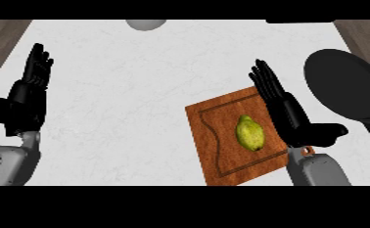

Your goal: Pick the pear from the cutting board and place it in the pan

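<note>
Right hand (289, 109): black, on a grey forearm entering from the lower edge of the head view. Fingers straight and held side by side, pointing away from the robot; thumb spread out to the hand's right. Nothing held. It hangs over the right edge of the cutting board (213, 129).

Pear (250, 132): yellow-green, lying on the cutting board just to the left of the right hand's palm, near it but with a strip of board showing between them. Stalk end points away from the robot.

Cutting board: reddish-brown wood, rectangular, with a groove running inside its edge; turned at an angle on the counter (145, 90), beneath and to the left of the right hand.

Pan (339, 82): dark, round, to the right of the right hand's fingers, apart from them and cut off by the view's right edge.

Left hand (33, 87): black, well to the left of the right hand, at the view's left edge. Fingers straight and upright, holding nothing; at rest.

Counter: pale, marbled, lying under everything.

Grey rounded object (147, 24): at the counter's far edge, well beyond and to the left of the right hand; only partly in view, kind not discernible.
</note>
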Robot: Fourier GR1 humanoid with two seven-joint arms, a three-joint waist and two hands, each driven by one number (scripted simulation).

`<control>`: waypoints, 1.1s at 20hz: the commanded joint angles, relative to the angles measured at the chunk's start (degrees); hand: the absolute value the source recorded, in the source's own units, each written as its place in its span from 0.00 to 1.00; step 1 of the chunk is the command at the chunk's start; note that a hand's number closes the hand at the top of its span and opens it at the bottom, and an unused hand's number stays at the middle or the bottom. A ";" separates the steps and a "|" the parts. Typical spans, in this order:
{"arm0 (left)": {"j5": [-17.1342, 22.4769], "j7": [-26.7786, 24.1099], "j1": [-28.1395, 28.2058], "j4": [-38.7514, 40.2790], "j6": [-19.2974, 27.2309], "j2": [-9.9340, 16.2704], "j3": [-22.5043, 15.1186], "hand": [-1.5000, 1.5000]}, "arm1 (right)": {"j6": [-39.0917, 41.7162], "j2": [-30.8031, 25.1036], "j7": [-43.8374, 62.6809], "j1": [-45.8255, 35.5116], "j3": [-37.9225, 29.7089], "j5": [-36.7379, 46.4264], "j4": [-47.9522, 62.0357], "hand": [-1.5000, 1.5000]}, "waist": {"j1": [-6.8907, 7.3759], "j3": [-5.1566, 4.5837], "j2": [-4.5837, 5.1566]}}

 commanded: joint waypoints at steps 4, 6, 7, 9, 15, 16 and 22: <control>3.60 3.69 -0.38 -1.48 -2.55 -2.95 -1.17 0.50 | 15.19 3.70 -5.94 -2.12 -12.91 -25.12 5.35 1.00 | 1.10 -0.14 1.58; 5.51 4.86 -0.38 -1.74 -2.88 -4.52 -1.24 0.50 | 19.19 5.74 -6.12 -2.64 -16.19 -33.54 6.39 1.00 | 1.21 0.24 2.10; 7.16 7.02 0.74 -3.04 -4.82 -6.17 -3.41 0.50 | 22.52 -5.51 -1.97 -1.22 -16.78 -26.45 15.79 1.00 | 1.96 -0.33 1.80; 8.27 8.87 0.41 -3.19 -5.98 -5.44 -3.02 0.50 | 23.61 -4.96 -9.01 2.53 -20.97 -26.16 22.15 1.00 | 1.22 -0.31 1.62; 7.63 11.31 1.19 -6.06 -5.22 -4.87 -2.56 0.50 | 39.04 -12.54 -24.69 3.91 -22.01 -14.24 40.10 0.00 | 1.98 -0.35 1.15; 7.19 11.12 3.08 -6.52 -5.56 -5.90 -4.11 0.50 | 39.65 -13.88 -27.14 2.25 -22.50 -12.37 42.02 0.00 | 1.95 -0.39 1.07; 7.21 12.30 -1.69 -2.75 -5.82 -6.04 -2.15 0.50 | 39.24 -17.14 -36.01 -5.79 -19.43 -2.82 45.21 0.00 | 1.94 -0.39 1.22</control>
